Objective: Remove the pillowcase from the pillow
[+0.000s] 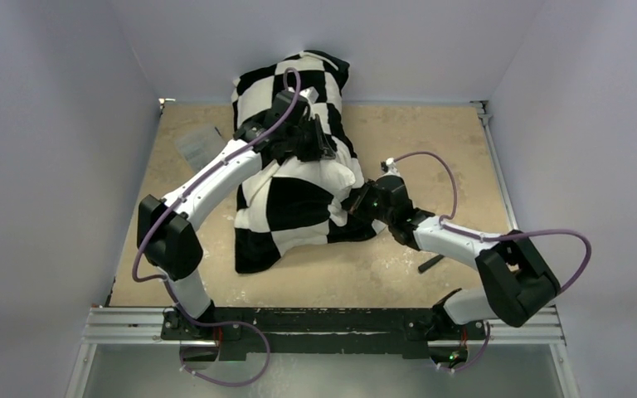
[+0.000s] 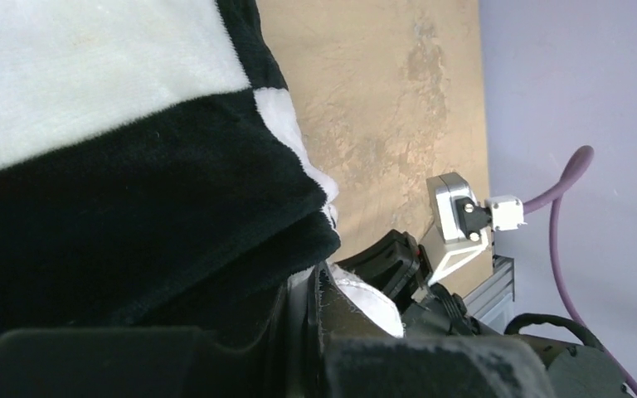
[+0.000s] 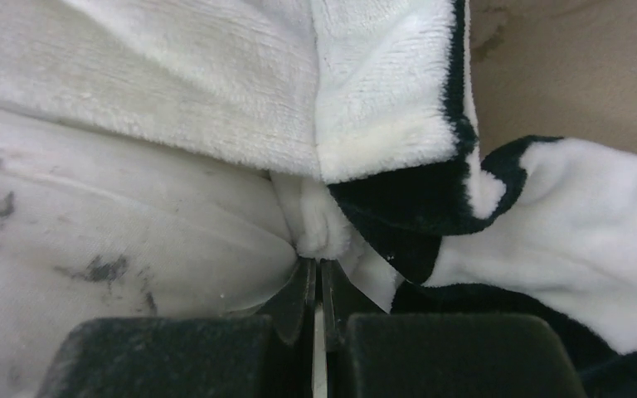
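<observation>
The black-and-white checkered pillowcase lies heaped in the middle of the table, reaching the back wall. The white pillow bulges out of it on the right side. My left gripper is on top of the heap, shut on a fold of the pillowcase; in the left wrist view the left gripper has cloth pinched between closed jaws. My right gripper is at the heap's right edge. In the right wrist view the right gripper is shut at a bunched bit of the plush pillowcase, beside the smudged pillow.
The tan table is boxed in by pale walls on three sides. A greyish flat sheet lies at the back left. A small dark strip lies near the right arm. A metal rail runs along the near edge.
</observation>
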You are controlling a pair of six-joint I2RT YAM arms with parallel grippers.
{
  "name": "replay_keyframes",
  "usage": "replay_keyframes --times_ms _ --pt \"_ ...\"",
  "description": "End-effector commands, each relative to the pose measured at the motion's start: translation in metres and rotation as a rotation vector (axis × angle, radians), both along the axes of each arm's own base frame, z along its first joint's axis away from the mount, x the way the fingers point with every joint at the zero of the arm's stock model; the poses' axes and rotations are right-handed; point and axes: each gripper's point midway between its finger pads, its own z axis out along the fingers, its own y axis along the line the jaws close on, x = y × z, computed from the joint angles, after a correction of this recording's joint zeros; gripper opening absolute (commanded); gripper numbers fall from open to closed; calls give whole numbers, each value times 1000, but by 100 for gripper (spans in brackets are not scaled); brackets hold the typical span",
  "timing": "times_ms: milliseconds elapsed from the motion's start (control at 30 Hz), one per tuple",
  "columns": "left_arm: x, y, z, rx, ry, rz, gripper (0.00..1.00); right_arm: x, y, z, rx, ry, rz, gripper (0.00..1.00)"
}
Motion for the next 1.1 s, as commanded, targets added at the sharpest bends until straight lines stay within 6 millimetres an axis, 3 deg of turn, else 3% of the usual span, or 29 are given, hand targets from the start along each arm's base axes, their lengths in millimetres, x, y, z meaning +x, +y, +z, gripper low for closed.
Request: replay_keyframes --times_ms 0,33,133,300,400,533,600,867,967,1067 --pt "50 0 111 -145 -383 40 0 -8 -25 -11 -130 37 -55 0" --pt "51 2 102 -111 -377 39 0 -7 -27 2 -121 14 -67 1" --pt "49 7 86 -56 -368 22 24 -4 -33 39 -104 -47 -99 19" --pt "35 18 85 -1 -393 -9 52 -4 -40 77 -103 -98 -118 43" --pt "24 32 97 46 -429 -16 61 -6 -43 102 -103 -138 -116 54" --pt "6 52 104 132 -479 -45 68 -9 -47 140 -104 -196 -108 81" --pt "-4 62 101 177 -489 -60 71 -8 -47 155 -113 -215 -97 89" --pt "-45 96 60 319 -483 -145 74 2 -32 197 -171 -269 0 99" --pt "-60 102 52 336 -498 -193 75 3 -22 195 -187 -265 58 99" --pt "-72 104 47 340 -525 -244 75 5 -17 178 -215 -230 78 99"
